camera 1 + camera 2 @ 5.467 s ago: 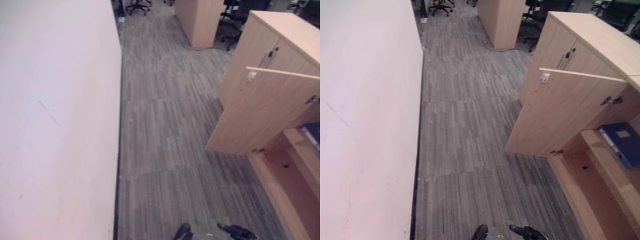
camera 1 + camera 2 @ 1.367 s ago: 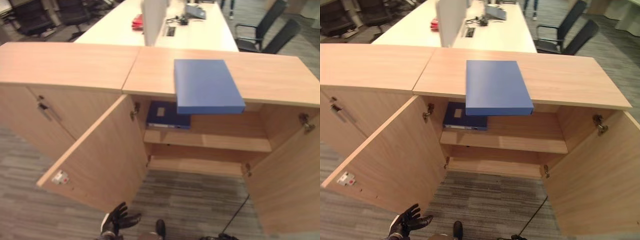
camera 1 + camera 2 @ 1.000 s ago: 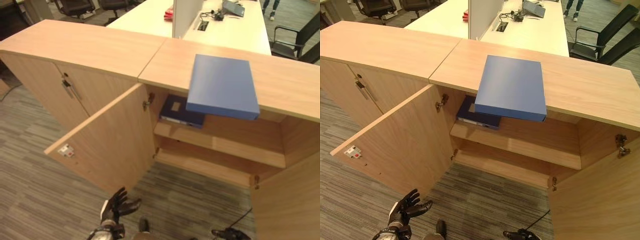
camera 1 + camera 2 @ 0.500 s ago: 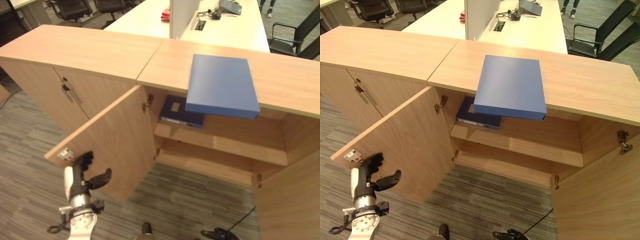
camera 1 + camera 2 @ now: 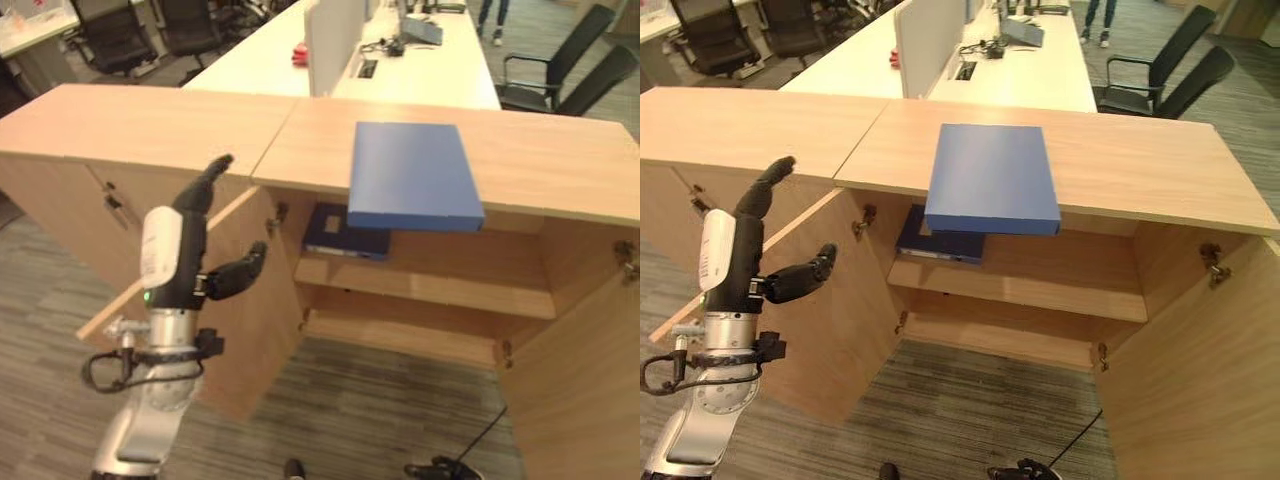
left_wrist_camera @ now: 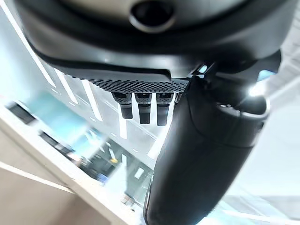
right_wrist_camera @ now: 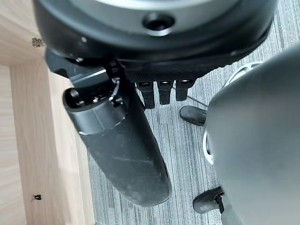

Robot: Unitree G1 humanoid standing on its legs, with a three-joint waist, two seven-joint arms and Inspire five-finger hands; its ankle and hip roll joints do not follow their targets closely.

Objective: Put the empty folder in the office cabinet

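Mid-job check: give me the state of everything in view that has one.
Cabinet: both doors open.
Blue folder: flat on the cabinet top, overhanging its front edge, not yet inside.
Second folder: lying on the upper shelf.
Left robot hand: raised, open, holding nothing.
Right robot hand: open, holding nothing.

Folder [image 5: 415, 176] on cabinet top: plain mid-blue. Second folder [image 5: 346, 230] on shelf: darker navy, pale label. Cabinet [image 5: 560, 170]: light tan wood grain, doors likewise. Carpet [image 5: 40, 400]: grey, striped planks. Left hand [image 5: 190, 255]: black, white cover. Desk [image 5: 270, 60]: off-white; red item [image 5: 301, 55] on it.
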